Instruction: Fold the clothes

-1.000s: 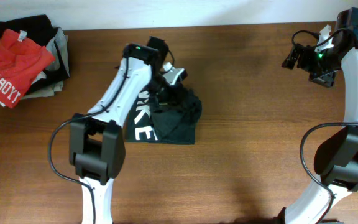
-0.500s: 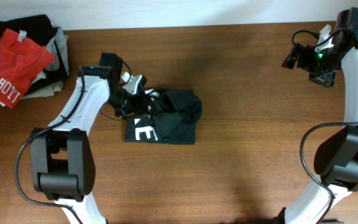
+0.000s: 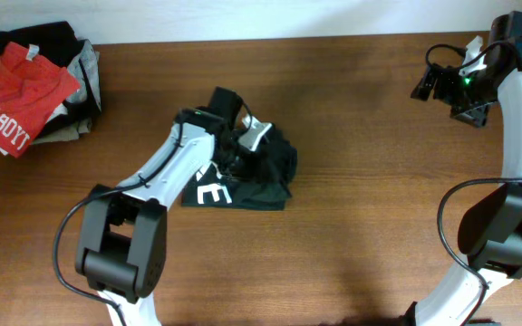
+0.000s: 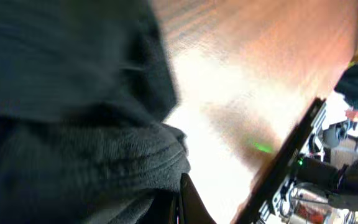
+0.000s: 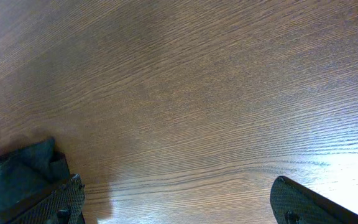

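The clothes [image 3: 256, 174], a very dark T-shirt, lie bunched at the middle of the table with a white letter showing at the lower left corner. My left gripper [image 3: 243, 152] is above the table at the shirt's right part. In the left wrist view dark fabric [image 4: 73, 124] fills the left side and bunches against my left gripper [image 4: 180, 194], whose jaws are shut on a fold of it. My right gripper [image 3: 442, 86] hangs open at the far right, well away from the shirt. Its wrist view shows the right gripper [image 5: 179, 208] wide over bare wood, with the shirt [image 5: 17, 177] at the lower left.
A pile of other garments sits at the back left corner: a red shirt with white lettering [image 3: 21, 91] on top of grey and black ones [image 3: 82, 77]. The table's back edge meets a white wall [image 3: 288, 18].
My left arm swung left to the shirt's left edge, then came back to its right part, and its jaws have shut on the fabric. The right arm has not moved.
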Robot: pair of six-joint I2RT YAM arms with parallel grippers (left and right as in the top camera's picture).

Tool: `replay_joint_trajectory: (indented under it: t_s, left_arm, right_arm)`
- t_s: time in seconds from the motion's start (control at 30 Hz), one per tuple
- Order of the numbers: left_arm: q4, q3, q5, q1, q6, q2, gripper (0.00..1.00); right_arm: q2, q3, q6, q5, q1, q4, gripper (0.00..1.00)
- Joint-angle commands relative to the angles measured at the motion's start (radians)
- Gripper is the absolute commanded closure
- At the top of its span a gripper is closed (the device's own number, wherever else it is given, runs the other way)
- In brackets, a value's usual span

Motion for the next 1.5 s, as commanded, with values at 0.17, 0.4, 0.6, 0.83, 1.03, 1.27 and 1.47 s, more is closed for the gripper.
replay_joint_trajectory:
  t_s: [0.17,0.4,0.6,0.83,1.03,1.27,1.47]
  left_arm:
    - [-0.057,0.087,0.018,-0.145,0.037,-0.010,0.08]
    - [-0.126,0.274,-0.223,0.117,-0.126,-0.001,0.16]
    - [-0.129,0.274,-0.168,0.056,-0.176,0.137,0.16]
    - [0.025,0.274,-0.158,0.043,-0.176,0.173,0.30]
    - [0.237,0.274,-0.113,-0.028,-0.220,0.218,0.99]
    - [0.324,0.274,-0.186,-0.127,-0.220,0.219,0.27]
    - [0.021,0.475,-0.185,-0.101,-0.139,0.153,0.01]
  right_arm:
    - [-0.004,0.006,-0.011,0.008,0.004,0.000,0.01]
    - [-0.004,0.006,-0.010,0.008,0.004,0.000,0.01]
    - [-0.004,0.006,-0.010,0.008,0.004,0.000,0.01]
    - [-0.004,0.006,-0.010,0.009,0.004,0.000,0.01]
    - [-0.004,0.006,-0.010,0.008,0.004,0.000,0.01]
    - [-0.004,0.006,-0.011,0.009,0.004,0.000,0.01]
    - [-0.004,0.006,-0.011,0.008,0.004,0.000,0.01]
